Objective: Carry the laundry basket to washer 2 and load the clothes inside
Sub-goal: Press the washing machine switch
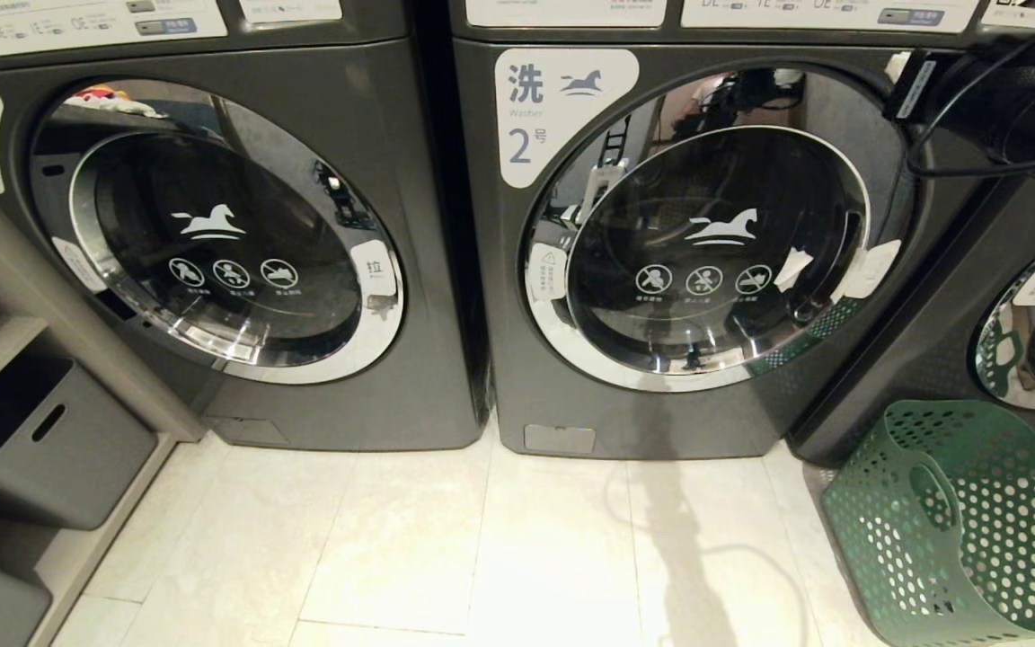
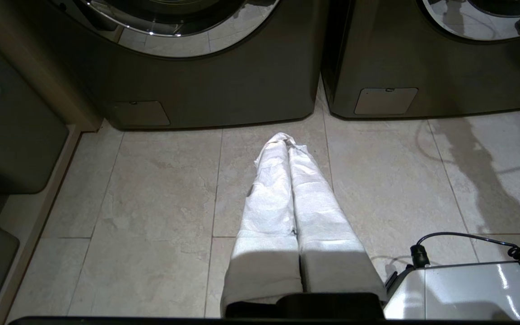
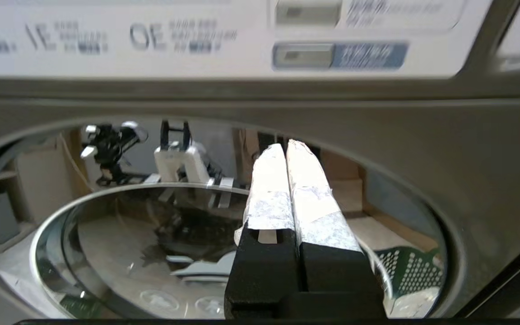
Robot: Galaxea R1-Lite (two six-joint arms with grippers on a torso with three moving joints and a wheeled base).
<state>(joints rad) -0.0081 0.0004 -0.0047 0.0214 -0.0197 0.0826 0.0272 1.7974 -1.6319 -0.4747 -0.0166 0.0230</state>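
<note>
My right gripper, fingers pressed together and empty, points at the closed glass door of washer 2, my left gripper (likewise closed, empty) hangs above the floor tiles, and the laundry basket sits on the floor right of washer 2.

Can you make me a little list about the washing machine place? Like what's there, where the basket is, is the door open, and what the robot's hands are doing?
machines: washer 2 in the middle, washer 3 to its left
washer 2 door: shut
laundry basket: green, on the floor, lower right, tilted
clothes: none visible
left gripper: shut, empty, over the floor tiles
right gripper: shut, empty, raised in front of washer 2's door
</note>
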